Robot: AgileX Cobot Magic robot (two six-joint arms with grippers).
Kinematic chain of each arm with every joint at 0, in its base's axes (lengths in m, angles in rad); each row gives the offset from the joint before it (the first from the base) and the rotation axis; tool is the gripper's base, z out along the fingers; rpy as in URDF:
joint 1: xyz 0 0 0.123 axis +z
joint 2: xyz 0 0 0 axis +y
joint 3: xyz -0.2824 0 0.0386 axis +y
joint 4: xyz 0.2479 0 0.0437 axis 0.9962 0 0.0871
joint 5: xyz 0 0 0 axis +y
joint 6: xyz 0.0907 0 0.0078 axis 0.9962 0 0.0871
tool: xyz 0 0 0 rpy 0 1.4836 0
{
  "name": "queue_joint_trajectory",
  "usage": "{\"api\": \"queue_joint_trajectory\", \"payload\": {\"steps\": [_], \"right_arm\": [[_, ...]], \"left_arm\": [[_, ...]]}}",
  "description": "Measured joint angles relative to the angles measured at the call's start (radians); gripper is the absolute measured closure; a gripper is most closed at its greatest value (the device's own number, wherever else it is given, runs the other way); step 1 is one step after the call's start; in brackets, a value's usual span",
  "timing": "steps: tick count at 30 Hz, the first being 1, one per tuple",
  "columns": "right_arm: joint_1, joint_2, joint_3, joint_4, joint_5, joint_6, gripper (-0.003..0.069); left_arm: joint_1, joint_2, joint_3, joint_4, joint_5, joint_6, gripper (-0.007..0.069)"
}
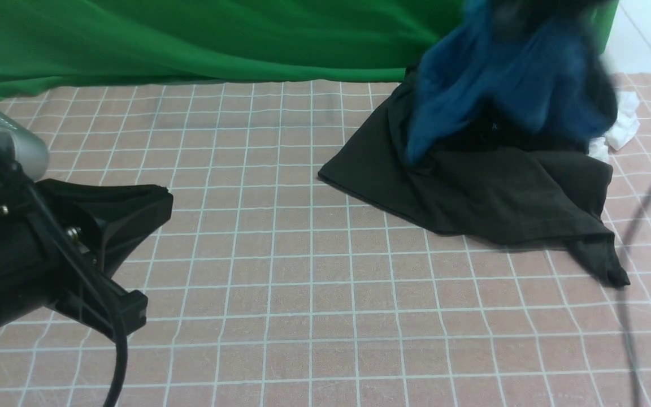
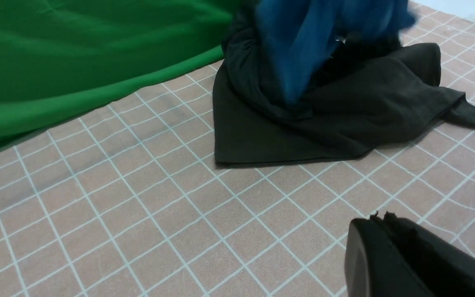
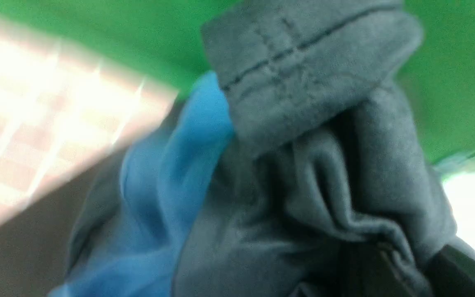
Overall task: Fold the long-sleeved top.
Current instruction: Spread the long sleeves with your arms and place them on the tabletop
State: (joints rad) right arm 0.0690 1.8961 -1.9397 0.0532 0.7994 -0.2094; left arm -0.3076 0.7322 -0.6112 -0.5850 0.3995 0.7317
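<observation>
Black long-sleeved top (image 1: 489, 192) lies crumpled on the table (image 1: 280, 294), far right, beneath a raised blue garment (image 1: 500, 73). Left jaws clenched on nothing; right jaws grasping a charcoal-grey garment (image 3: 303, 165) bunched with the blue one

Crumpled black top (image 1: 472, 192) beneath blurred blue garment (image 1: 500, 73)

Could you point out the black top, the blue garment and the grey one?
black long-sleeved top (image 1: 500, 192), front view, on its spread body.
blue garment (image 1: 495, 73), front view, on its lifted folds.
grey garment (image 3: 311, 70), right wrist view, on its stitched hem.
</observation>
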Motion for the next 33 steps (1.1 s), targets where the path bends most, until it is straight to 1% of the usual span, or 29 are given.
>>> {"api": "queue_joint_trajectory", "payload": {"steps": [2,7,8,14,18,23,25,28,29,30,31,32,33], "right_arm": [[-0.027,-0.050,-0.007,0.000,-0.007,0.000,0.0544],[-0.158,-0.188,-0.014,0.000,-0.026,0.004,0.0544],[-0.200,-0.207,-0.014,0.000,-0.027,0.007,0.0544],[-0.337,-0.236,-0.014,-0.009,-0.025,0.036,0.0544],[-0.382,-0.222,-0.014,-0.012,-0.012,0.053,0.0544],[-0.391,-0.174,-0.014,-0.039,0.011,0.085,0.0544],[-0.391,-0.138,-0.014,-0.047,0.045,0.094,0.0544],[-0.391,-0.059,-0.014,-0.053,0.160,0.125,0.0538],[-0.391,-0.050,-0.014,-0.053,0.168,0.128,0.0532],[-0.391,-0.021,-0.014,-0.053,0.236,0.161,0.0484],[-0.391,-0.018,-0.014,-0.053,0.242,0.165,0.0475],[-0.391,0.000,-0.013,-0.053,0.295,0.191,0.0347],[-0.391,0.000,-0.013,-0.053,0.295,0.191,0.0332]], "left_arm": [[0.000,0.000,0.000,0.005,0.000,0.000,0.0605],[0.000,0.000,0.000,0.005,0.000,0.000,0.0605],[0.000,0.000,0.000,0.005,0.000,0.000,0.0605],[0.000,0.000,0.000,0.007,0.000,0.000,0.0605],[0.000,0.000,0.000,0.007,0.000,0.000,0.0605],[0.000,0.000,0.000,0.008,0.000,0.000,0.0605],[0.000,0.000,0.000,0.008,0.000,0.000,0.0605],[0.000,0.000,0.000,0.008,0.004,0.000,0.0605],[0.000,0.000,0.000,0.008,0.005,0.000,0.0605],[0.000,0.000,0.000,0.008,0.013,0.000,0.0605],[0.000,0.000,0.000,0.008,0.013,0.000,0.0605],[0.000,0.000,0.000,0.012,0.019,0.000,0.0605],[0.000,0.000,0.000,0.012,0.018,0.000,0.0605]]}}
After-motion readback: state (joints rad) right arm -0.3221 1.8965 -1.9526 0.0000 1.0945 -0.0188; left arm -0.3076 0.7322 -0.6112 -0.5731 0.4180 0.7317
